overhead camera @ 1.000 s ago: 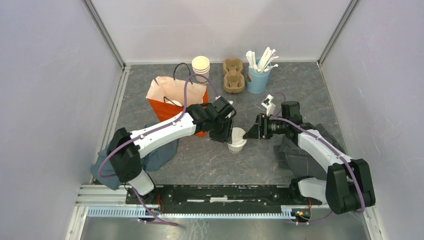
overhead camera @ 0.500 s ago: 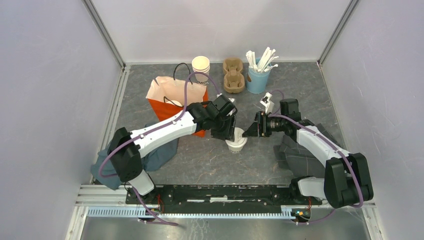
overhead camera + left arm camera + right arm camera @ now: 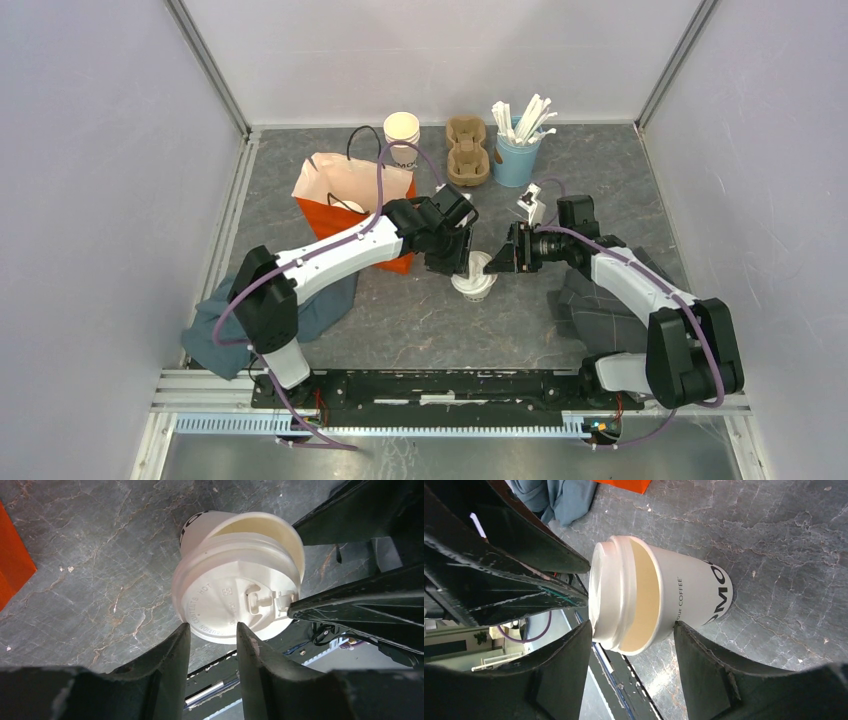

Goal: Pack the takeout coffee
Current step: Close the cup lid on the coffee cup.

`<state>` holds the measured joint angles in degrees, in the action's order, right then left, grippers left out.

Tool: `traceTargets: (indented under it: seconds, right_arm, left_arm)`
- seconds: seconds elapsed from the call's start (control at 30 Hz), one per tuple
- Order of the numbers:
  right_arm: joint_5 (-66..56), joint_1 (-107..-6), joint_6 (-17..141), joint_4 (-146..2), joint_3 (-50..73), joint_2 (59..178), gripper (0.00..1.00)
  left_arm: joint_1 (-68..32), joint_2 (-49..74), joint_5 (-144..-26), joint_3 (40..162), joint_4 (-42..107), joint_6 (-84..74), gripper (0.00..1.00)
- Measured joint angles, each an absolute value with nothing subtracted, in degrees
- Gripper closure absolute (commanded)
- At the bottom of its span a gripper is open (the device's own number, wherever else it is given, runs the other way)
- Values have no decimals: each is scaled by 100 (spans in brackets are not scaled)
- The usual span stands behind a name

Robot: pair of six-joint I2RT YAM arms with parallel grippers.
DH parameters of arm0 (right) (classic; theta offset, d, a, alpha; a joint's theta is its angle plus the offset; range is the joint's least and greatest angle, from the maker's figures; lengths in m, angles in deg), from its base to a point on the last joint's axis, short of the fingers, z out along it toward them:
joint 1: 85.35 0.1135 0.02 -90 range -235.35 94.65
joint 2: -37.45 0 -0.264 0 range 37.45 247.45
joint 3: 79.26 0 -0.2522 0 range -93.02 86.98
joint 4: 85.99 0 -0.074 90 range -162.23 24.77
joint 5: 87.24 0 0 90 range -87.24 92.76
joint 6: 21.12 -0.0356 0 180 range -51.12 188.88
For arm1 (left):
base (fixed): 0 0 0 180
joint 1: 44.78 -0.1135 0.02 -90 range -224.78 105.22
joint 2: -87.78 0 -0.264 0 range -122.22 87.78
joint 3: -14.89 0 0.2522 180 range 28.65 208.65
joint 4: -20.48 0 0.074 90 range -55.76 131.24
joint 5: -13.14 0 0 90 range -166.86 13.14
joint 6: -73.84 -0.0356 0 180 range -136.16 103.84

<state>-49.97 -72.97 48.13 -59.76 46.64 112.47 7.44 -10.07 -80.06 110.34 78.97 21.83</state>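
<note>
Left end effector [image 3: 212, 632] presses on the top of the white sip lid [image 3: 235, 587], which sits crooked on the paper cup [image 3: 674, 602]. Right end effector [image 3: 631, 637] is spread around the cup wall, steadying it; firm contact unclear. Cup stands mid-counter [image 3: 420, 320], near the orange bag [image 3: 345, 195]. Best bet: press the lid level onto the rim, brace the cup, don't crush it.

Both arms crowd the lidded cup [image 3: 474, 277].
</note>
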Motion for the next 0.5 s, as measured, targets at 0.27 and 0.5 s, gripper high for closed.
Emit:
traceTargets:
  seconds: [0.27,0.5]
  right_arm:
    - [-4936,-7297,4858,-5915,4664,11267,34]
    - [-4656,-7281,4907,-5782,4529,11267,38]
  left_arm:
    - [744,-1011,-8006,11154,7871,2140,48]
    - [744,-1011,-7991,11154,7886,2092,38]
